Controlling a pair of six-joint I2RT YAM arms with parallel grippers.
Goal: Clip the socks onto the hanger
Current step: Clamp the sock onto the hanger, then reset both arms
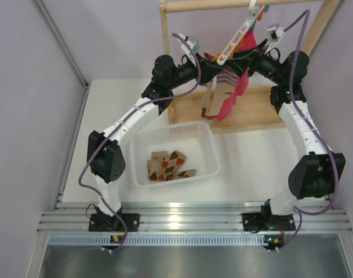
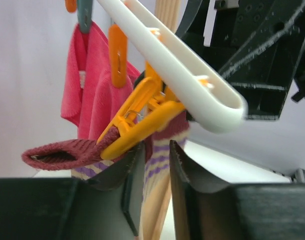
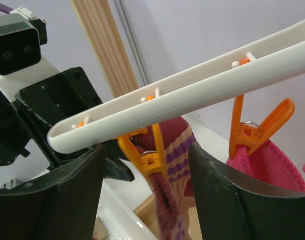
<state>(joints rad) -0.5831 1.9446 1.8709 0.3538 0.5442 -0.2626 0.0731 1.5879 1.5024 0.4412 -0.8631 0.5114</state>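
Note:
The white hanger [image 1: 237, 37] hangs tilted from the wooden rack's top bar. A beige sock with purple stripes [image 2: 160, 160] hangs from its end orange clip [image 2: 142, 122], the maroon cuff folded out to the left. My left gripper [image 2: 156, 155] is nearly closed, with this striped sock between its fingers just under the clip. My right gripper [image 3: 147, 160] is open wide, its fingers on either side of the same clip [image 3: 152, 150] and sock [image 3: 192, 150], touching neither. A pink sock [image 3: 272, 160] hangs from the neighbouring clip. Both grippers meet under the hanger in the top view.
A white basket [image 1: 176, 130] in the middle of the table holds several argyle socks [image 1: 167, 165]. The wooden rack frame [image 1: 240, 110] stands at the back, its base board under the hanging socks. Grey walls close in on both sides.

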